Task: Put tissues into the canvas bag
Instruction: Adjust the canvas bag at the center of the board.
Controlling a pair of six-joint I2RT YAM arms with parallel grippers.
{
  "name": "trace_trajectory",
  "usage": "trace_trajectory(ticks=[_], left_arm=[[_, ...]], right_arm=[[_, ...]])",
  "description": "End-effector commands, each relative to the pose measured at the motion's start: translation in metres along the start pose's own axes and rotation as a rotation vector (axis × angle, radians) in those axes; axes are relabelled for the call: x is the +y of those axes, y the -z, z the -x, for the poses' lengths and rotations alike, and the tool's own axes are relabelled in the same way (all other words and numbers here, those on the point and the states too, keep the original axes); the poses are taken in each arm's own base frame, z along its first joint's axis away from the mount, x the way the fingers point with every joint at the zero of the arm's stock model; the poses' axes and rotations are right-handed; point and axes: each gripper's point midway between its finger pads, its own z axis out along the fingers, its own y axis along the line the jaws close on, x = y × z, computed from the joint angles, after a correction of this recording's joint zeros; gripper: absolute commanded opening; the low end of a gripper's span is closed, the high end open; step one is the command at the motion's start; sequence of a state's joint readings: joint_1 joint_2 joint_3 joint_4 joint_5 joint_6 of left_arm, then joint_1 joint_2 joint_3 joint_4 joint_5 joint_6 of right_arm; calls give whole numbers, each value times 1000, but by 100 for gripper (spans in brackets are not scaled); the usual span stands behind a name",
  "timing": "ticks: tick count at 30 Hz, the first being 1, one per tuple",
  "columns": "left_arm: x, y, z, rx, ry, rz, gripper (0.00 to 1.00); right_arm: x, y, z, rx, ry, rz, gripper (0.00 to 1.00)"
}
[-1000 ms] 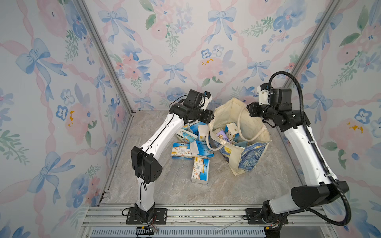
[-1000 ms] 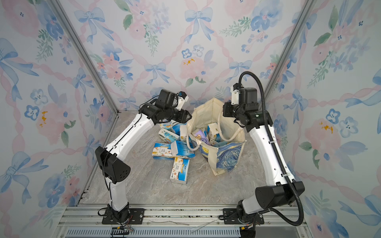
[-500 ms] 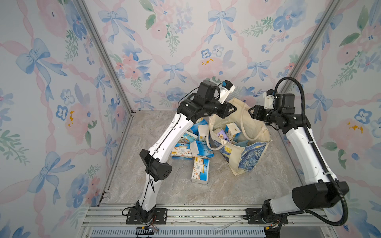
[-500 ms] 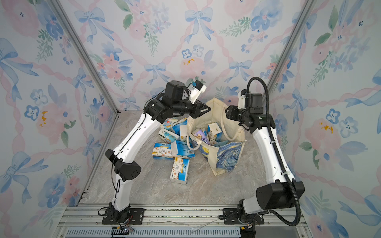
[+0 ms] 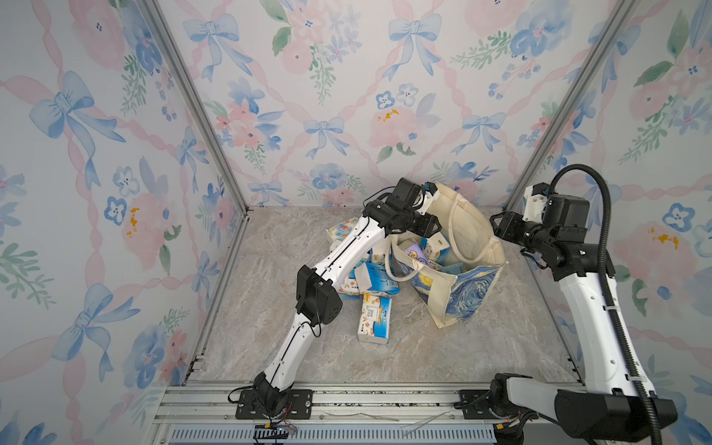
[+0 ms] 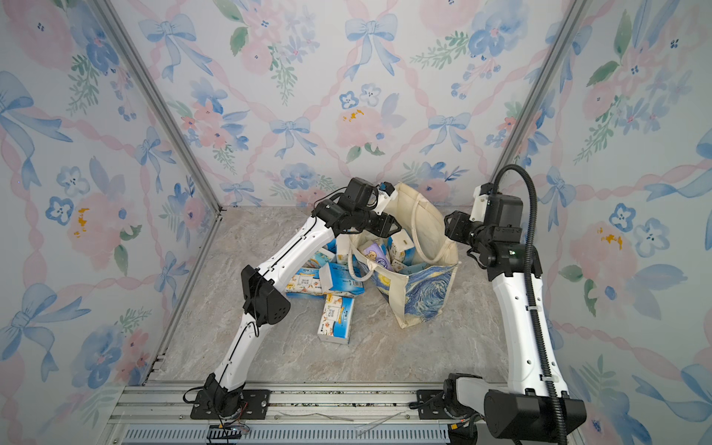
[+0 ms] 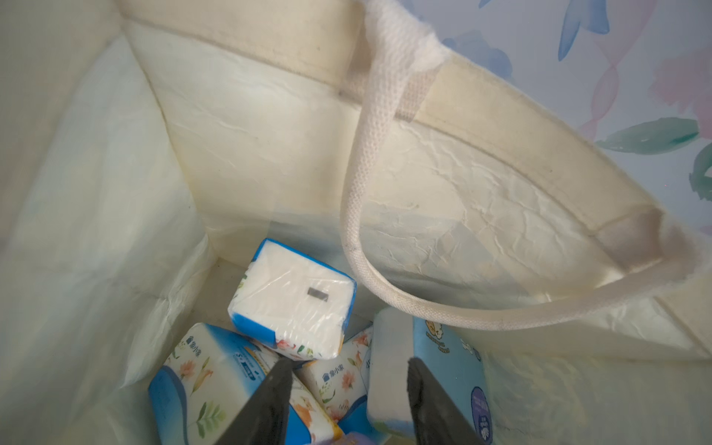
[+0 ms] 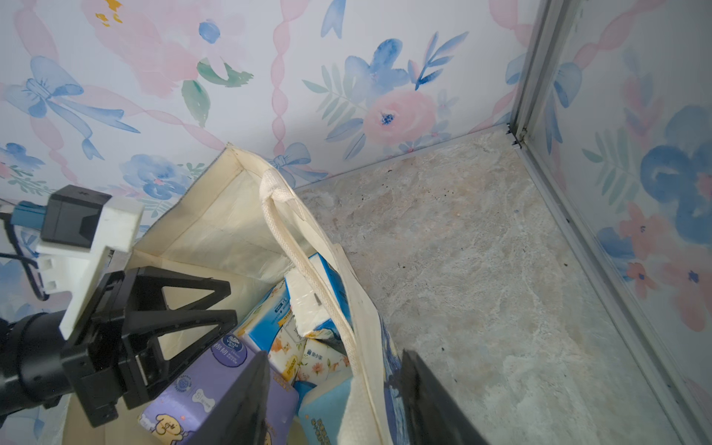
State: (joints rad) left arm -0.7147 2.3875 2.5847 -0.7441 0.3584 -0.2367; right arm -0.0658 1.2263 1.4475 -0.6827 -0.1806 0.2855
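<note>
Both pincers open. Left gripper (image 5: 434,227) lower than before, I see it empty over canvas bag (image 5: 462,294) mouth; right gripper (image 5: 496,227) beside right rim, elbow bent.

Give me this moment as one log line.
left gripper: open, empty, over canvas bag mouth | right gripper: open, at bag rim | tissues: several in bag, several on table

The left white-shelled arm (image 5: 346,246) and the right white-shelled arm (image 5: 589,319) have black joint housings and small dark screw recesses. A black corrugated conduit (image 5: 607,215) is fitted to the right arm, and a thin black cable (image 5: 289,350) to the left. A white camera bracket (image 8: 81,269) carries a black module. The left gripper (image 8: 233,301) has black triangular open-frame fingers.
</note>
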Motion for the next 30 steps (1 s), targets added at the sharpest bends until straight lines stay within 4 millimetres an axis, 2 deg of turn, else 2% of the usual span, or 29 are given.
trace_trajectory(ticks=[1, 6, 11, 22, 24, 28, 30], left_arm=[[-6, -6, 21, -87, -30, -24, 53], [-16, -20, 30, -145, -50, -70, 53], [-17, -37, 34, -192, -55, -74, 55], [2, -61, 39, -270, -28, -15, 57], [3, -64, 41, -285, -25, -15, 56], [-2, -68, 44, -311, -14, -59, 46], [-3, -70, 44, -318, -10, -74, 44]], right_arm=[[-6, -9, -5, 18, -23, 7, 55], [-6, -27, -12, 57, -31, 29, 55], [-2, -39, -18, 80, -48, 70, 55], [1, -50, -21, 92, -46, 103, 54], [1, -51, -21, 93, -46, 105, 54], [2, -52, -22, 96, -45, 113, 54], [2, -53, -22, 97, -45, 115, 54]])
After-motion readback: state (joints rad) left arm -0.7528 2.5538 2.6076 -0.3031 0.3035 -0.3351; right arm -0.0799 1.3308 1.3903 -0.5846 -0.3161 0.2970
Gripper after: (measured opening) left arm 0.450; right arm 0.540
